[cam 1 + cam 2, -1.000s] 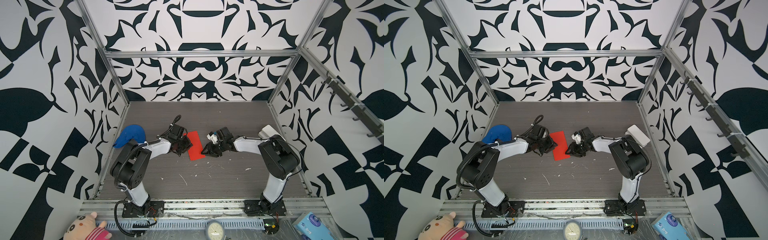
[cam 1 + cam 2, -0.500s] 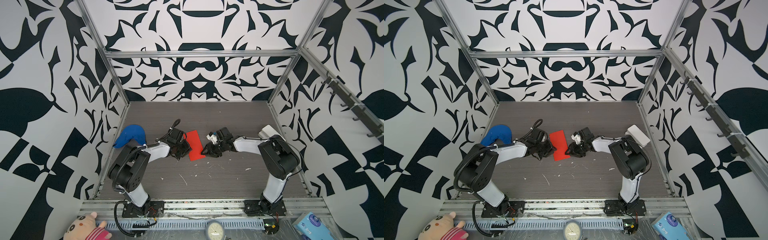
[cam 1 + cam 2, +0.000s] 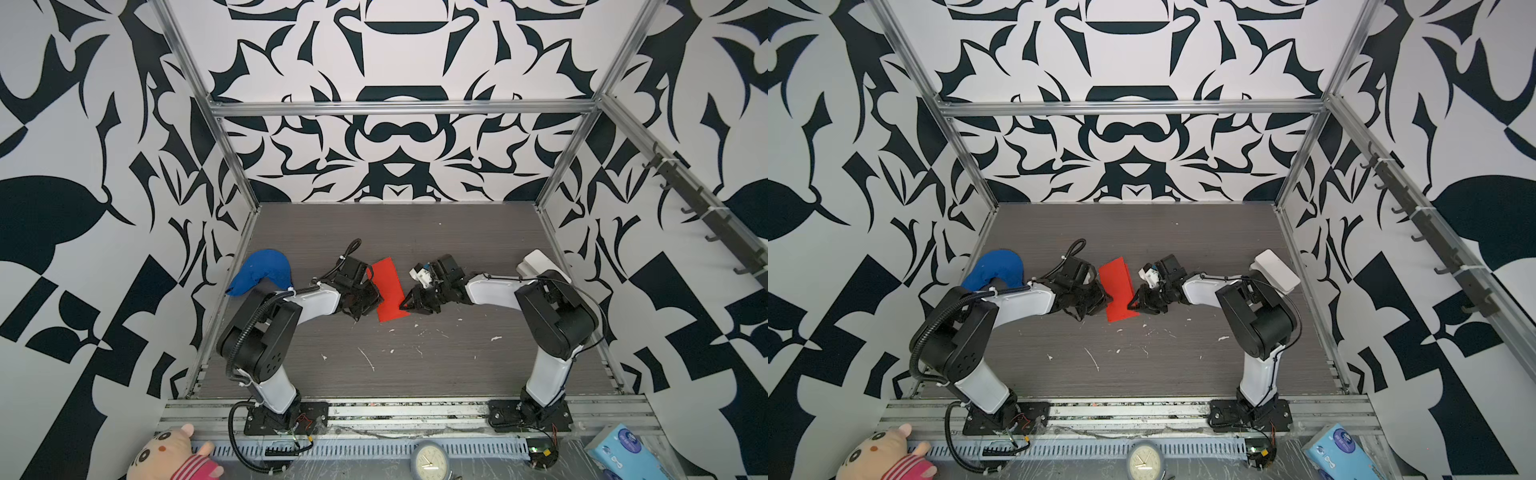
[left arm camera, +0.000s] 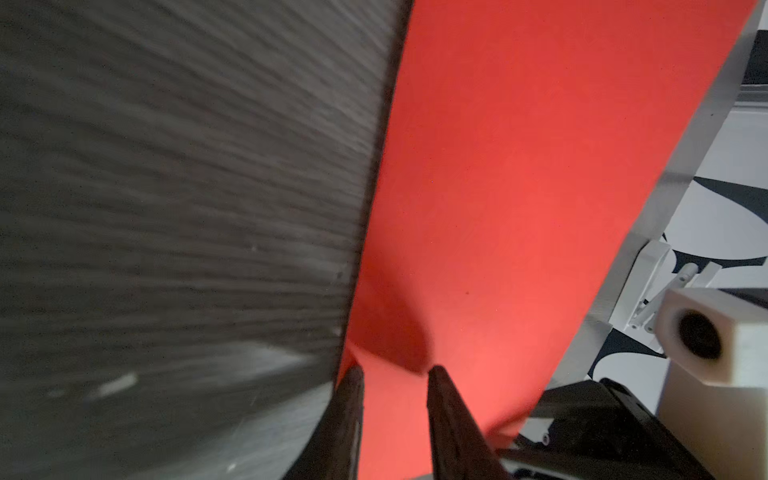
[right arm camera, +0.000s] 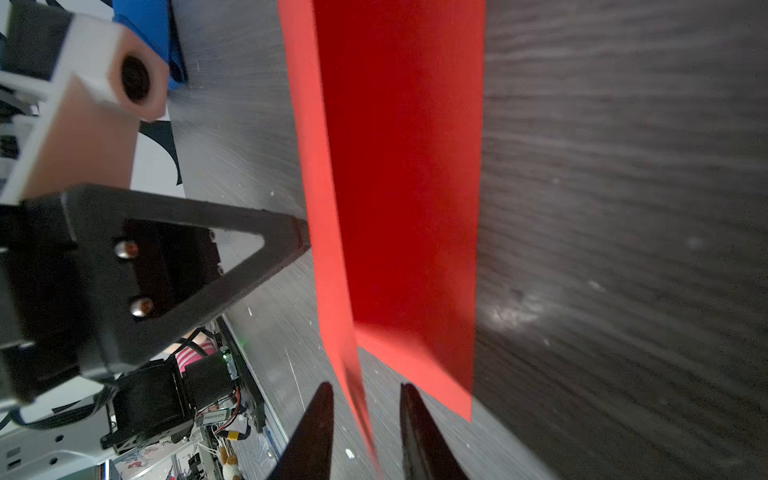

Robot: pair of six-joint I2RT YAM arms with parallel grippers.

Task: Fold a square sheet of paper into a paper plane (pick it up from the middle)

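Beyond the left tool's wrist, at the surface (image 3: 415,365) edge: blue cloth lump (image 3: 262,274). Further right, left tool (image 3: 372,296), low against one long edge of the red paper sheet (image 3: 388,291). Seen from its own wrist, left tool (image 4: 395,382) narrowly parted, red paper filling the gap between the fingers (image 4: 353,399); no clamp evident. Between both tools, on the surface, folded to a long rectangle: red paper sheet, one flap lifted. At its opposite long edge, right tool (image 5: 365,399): narrowly parted as well, straddles the lifted flap's near corner, flap loose in the gap. Behind the right tool's arm, beside the wall: white box (image 3: 534,262).
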